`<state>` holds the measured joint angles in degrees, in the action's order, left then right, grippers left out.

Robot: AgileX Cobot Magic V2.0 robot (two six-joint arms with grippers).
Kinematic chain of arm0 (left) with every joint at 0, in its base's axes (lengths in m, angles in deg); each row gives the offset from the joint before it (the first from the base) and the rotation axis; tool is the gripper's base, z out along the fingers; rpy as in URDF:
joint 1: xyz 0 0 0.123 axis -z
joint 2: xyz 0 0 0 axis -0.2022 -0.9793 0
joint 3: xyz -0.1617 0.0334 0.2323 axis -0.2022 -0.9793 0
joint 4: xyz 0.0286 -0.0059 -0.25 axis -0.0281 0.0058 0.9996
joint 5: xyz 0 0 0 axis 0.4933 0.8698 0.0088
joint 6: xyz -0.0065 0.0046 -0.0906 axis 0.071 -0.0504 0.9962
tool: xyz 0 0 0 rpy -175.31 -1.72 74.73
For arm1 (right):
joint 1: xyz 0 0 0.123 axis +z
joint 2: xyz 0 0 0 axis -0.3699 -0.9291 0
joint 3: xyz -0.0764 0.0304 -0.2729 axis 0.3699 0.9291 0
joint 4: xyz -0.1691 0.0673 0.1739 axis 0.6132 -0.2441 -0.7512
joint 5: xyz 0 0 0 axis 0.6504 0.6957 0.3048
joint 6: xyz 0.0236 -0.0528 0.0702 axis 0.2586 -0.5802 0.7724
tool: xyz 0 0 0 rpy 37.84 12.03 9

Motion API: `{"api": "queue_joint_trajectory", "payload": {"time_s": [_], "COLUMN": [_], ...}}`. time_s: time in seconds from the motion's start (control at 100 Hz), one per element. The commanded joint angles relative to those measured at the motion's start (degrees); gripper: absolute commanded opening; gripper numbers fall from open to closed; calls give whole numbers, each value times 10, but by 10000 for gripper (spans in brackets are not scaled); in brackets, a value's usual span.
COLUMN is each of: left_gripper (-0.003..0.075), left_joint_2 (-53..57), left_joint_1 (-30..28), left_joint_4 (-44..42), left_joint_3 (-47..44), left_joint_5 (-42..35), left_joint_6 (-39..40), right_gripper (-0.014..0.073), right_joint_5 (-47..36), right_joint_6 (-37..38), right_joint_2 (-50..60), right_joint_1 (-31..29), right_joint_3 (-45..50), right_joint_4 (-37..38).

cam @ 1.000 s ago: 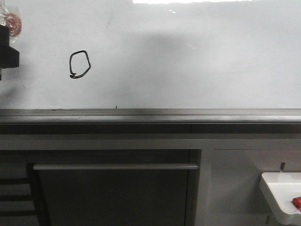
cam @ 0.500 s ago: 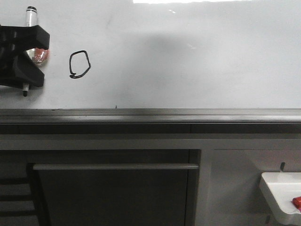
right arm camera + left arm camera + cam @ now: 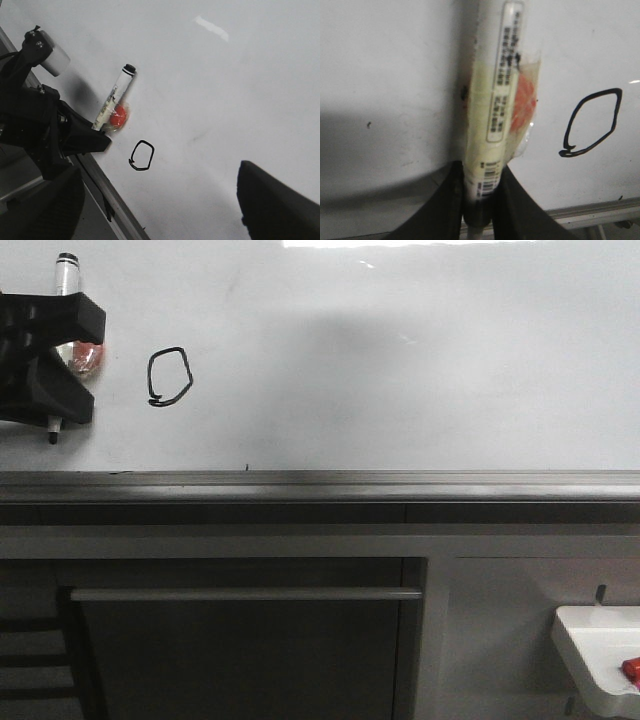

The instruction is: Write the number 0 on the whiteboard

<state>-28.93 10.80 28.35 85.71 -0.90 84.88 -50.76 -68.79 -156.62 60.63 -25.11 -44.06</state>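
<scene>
Front view: left gripper [image 3: 50, 353] clamped on marker [image 3: 66, 275], unmoved; number 0 [image 3: 169, 377] unchanged; right gripper [image 3: 160, 205] spread apart.

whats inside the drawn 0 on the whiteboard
Inside the number 0 only bare whiteboard shows, no marks or fill. The marker held by the left gripper sits off to the side and covers none of the loop.

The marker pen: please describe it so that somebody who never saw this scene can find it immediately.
Look at the big whiteboard, at its left side beside the drawn number 0. There the left gripper clamps the marker pen, held nearly upright. It has a white barrel with a printed label and an orange-red patch under clear tape.
</scene>
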Motion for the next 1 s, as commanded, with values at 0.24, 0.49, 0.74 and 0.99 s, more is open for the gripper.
{"api": "queue_joint_trajectory", "payload": {"time_s": [0.24, 0.49, 0.74, 0.99], "left_gripper": [137, 372, 368, 368], "left_joint_2": [10, 17, 63, 147], "left_joint_1": [-1, -1, -1, -1], "left_joint_4": [-4, -7, -28, -51], "left_joint_3": [19, 19, 19, 19], "left_joint_5": [-47, -46, -9, -7], "left_joint_6": [0, 0, 0, 0], "right_gripper": [560, 560, 560, 378], "right_joint_5": [-36, -36, -36, -29], "right_joint_6": [-4, -4, -4, -4], "right_joint_2": [18, 18, 20, 48], "right_joint_1": [-3, -3, -3, -4], "right_joint_3": [-19, -19, -19, -14], "right_joint_4": [-2, -2, -2, -1]}}
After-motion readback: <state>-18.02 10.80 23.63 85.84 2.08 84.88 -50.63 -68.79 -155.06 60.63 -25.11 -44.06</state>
